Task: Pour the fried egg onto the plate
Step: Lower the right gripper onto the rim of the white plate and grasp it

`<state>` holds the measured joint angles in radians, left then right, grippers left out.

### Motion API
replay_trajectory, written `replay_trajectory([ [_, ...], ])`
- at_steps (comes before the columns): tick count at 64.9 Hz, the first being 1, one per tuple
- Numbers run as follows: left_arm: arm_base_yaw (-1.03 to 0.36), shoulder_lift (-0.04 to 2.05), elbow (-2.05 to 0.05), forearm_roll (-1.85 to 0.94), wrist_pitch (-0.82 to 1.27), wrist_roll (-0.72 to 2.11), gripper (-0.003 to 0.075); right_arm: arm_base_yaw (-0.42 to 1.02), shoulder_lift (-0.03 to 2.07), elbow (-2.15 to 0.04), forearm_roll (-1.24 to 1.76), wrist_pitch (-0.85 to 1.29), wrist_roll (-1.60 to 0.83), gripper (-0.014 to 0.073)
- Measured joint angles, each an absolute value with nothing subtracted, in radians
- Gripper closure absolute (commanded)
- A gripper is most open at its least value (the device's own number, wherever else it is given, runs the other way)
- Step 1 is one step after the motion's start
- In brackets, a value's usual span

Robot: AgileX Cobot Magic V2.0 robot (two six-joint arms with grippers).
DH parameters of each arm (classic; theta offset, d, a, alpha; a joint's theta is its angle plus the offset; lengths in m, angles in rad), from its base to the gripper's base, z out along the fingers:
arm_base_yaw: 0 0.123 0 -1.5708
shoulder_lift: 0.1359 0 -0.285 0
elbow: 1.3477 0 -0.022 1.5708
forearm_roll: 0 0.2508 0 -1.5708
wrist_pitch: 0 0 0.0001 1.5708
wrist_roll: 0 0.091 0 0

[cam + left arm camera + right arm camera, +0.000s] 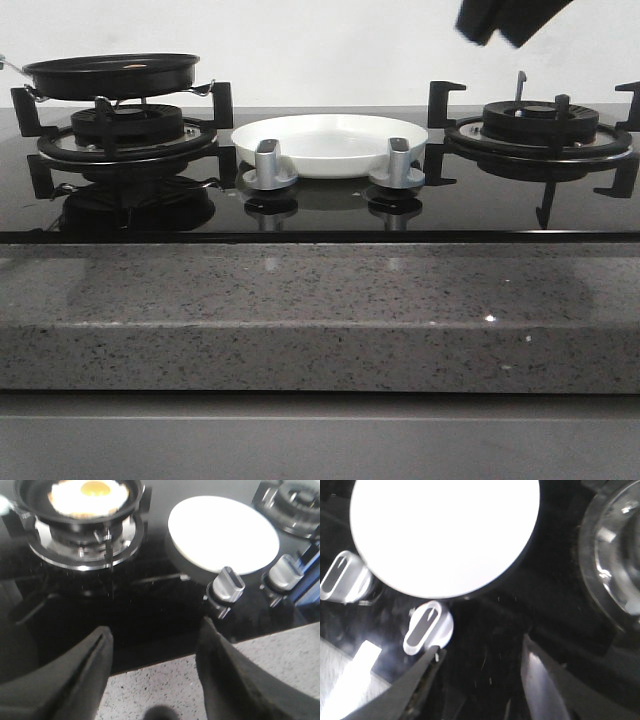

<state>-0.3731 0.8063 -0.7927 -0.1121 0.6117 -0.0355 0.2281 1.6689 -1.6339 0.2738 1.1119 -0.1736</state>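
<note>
- Frying pan (pixel 112 74) is sitting on the left burner (pixel 125 130), holding the fried egg (pixel 89 496): looking floppy, probably sliding easily; grip the pan's handle, not the egg.
- Left claw (pixel 155 667) is hanging spread, empty.
- Plate (pixel 330 143) is waiting mid-hob, behind the knobs (pixel 268 165).
- Right claw (pixel 482 680) is hovering spread, empty.

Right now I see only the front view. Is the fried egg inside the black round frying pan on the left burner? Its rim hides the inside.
Observer: Yes. The left wrist view shows the pale fried egg, yolk up, in the black round frying pan.
Operator: Is the white round plate empty?
Observer: Yes, both wrist views show the white round plate bare.
Operator: And my left gripper?
Observer: The left gripper is open, empty, above the grey speckled counter.
</note>
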Motion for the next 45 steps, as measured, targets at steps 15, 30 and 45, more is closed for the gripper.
replay_trajectory([
  [15, -0.373, 0.89, -0.795, -0.09, 0.59, -0.036, 0.0344, 0.193, 1.911, -1.901, 0.282, 1.228, -0.097, 0.0225],
  [30, -0.373, 0.883, -0.79, -0.09, 0.584, -0.036, 0.0344, 0.186, 2.069, -2.062, 0.309, 1.238, -0.085, 0.0225],
  [45, -0.373, 0.764, -0.726, -0.09, 0.527, -0.036, 0.0344, 0.186, 2.157, -2.114, 0.311, 1.238, -0.084, 0.0225],
])
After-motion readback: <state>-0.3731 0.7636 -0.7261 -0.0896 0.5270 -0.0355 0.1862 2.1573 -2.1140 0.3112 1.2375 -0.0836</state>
